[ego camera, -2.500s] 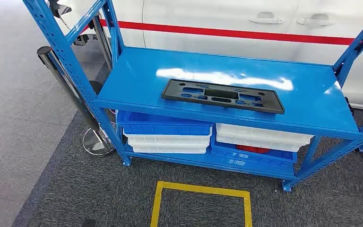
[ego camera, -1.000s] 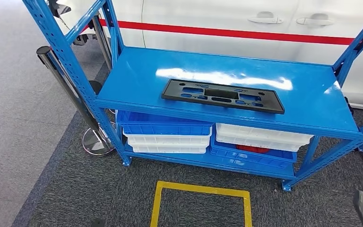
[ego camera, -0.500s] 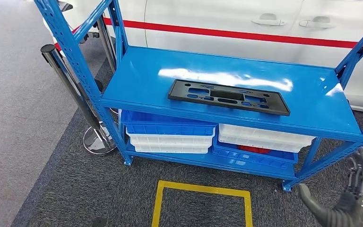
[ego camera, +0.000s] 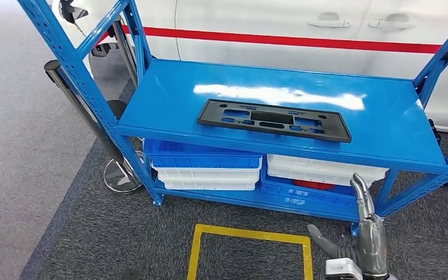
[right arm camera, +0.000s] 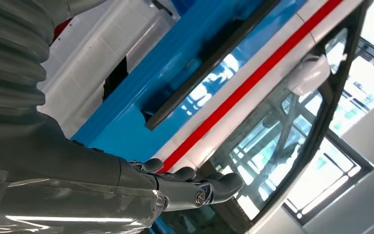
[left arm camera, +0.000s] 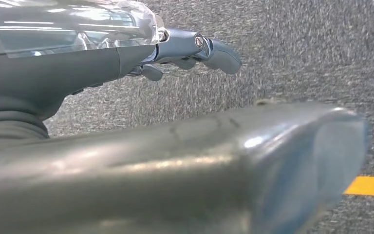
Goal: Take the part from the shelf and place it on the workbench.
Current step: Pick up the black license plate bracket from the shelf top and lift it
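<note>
Head view, part: one flat black part (ego camera: 274, 120) with cut-outs lies on the top board of the blue shelf (ego camera: 169, 96), long side toward the robot and near the front edge, so it looks reachable from the front.
Right hand: right hand (ego camera: 364, 233) is raised in front of the shelf's lower level, fingers (ego camera: 359, 189) extended and apart, holding nothing; it is well below the part and not touching it.
Right wrist view: the open fingers (right arm camera: 195, 187) point toward the shelf; the part (right arm camera: 209, 63) shows as a dark strip on the blue board, apart from the hand.
Left hand: left hand (left arm camera: 126, 53) hangs over grey carpet, fingers (left arm camera: 214, 48) stretched out and empty; it looks idle.
Step, as I judge: reach just begun; the hand must rise to board height before a grasp.
Counts: one part; one shelf; six bins (ego camera: 204, 154) on the lower level, two blue and four white, stacked in threes.
Floor: one yellow square (ego camera: 248, 254) marked before the shelf, likely a standing spot; two chrome posts (ego camera: 84, 111) beside the shelf; white car (ego camera: 303, 29) with a red stripe behind.
</note>
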